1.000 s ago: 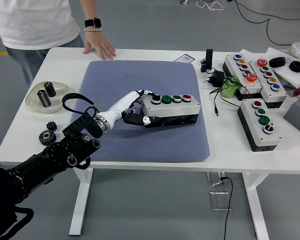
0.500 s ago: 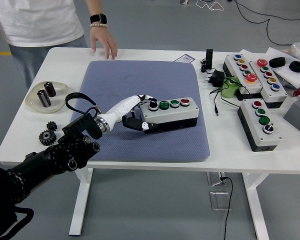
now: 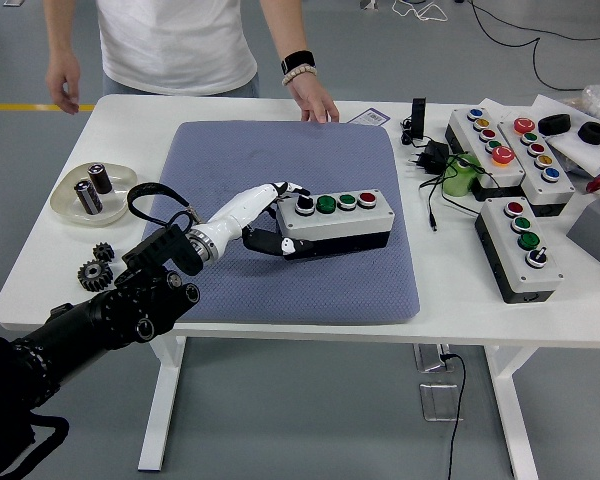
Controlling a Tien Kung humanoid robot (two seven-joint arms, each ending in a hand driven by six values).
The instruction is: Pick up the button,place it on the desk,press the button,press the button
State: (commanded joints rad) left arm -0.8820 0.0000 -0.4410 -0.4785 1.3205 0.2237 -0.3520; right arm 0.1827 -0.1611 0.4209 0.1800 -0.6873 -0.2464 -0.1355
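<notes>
i have my left hand (image 3: 270, 222) wrapped around the left end of the button box (image 3: 337, 221), thumb below and white fingers (image 3: 280, 189) over its top edge, gripping it. the box sits on the blue mat (image 3: 280, 160), right of the mat's middle, with 1 black knob, 2 green caps and 1 red cap on its lid.

around it: to my right, past the mat's edge, 3 more button boxes (image 3: 520, 247) crowd the table (image 3: 310, 325) together with a black adapter and cable (image 3: 428, 160) and a green item (image 3: 464, 173). on my left, a plate (image 3: 65, 205) holds 2 dark cylinders, and 2 black gears (image 3: 96, 265) lie just beside the forearm.

a person stands at the far edge, 1 hand (image 3: 315, 100) resting on the table near the mat's far right corner.

the mat's far half and its near strip are open; the table's near edge lies just past the mat.
</notes>
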